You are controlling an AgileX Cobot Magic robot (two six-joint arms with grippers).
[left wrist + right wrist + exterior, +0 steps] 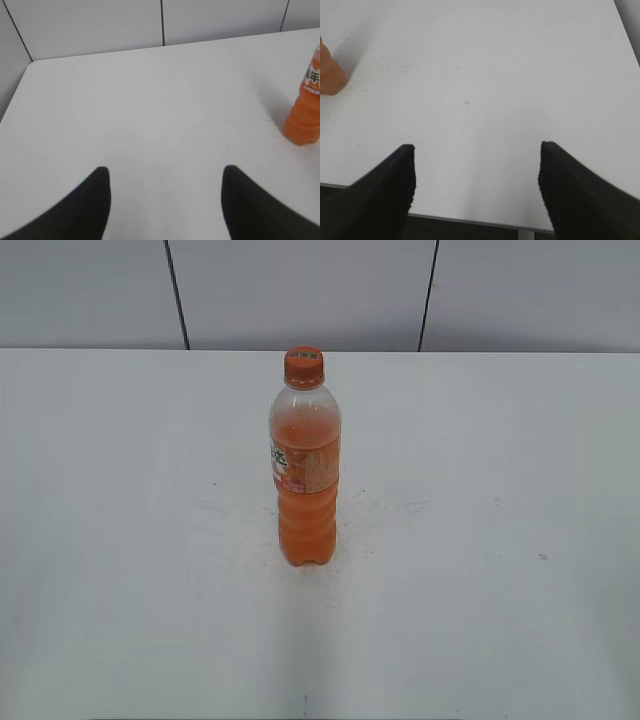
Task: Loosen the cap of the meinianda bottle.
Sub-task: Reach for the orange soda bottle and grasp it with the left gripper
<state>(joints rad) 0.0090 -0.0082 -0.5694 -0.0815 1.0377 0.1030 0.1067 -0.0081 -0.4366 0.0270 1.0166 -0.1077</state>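
Both pincers are released and empty: my left pincer (165, 200) and my right pincer (476, 185) hover over bare white bench (120, 540), jaws spread wide. The meinianda bottle (305, 475) stands upright, ahead and to the right of my left pincer, ahead and to the left of my right one, well apart from both. Its cap (303, 367) sits on top, seemingly fully seated. Recommendation: one pincer should clamp the body firmly at label height; the other should close squarely around the ribbed cap before twisting, or the bottle may spin or topple.
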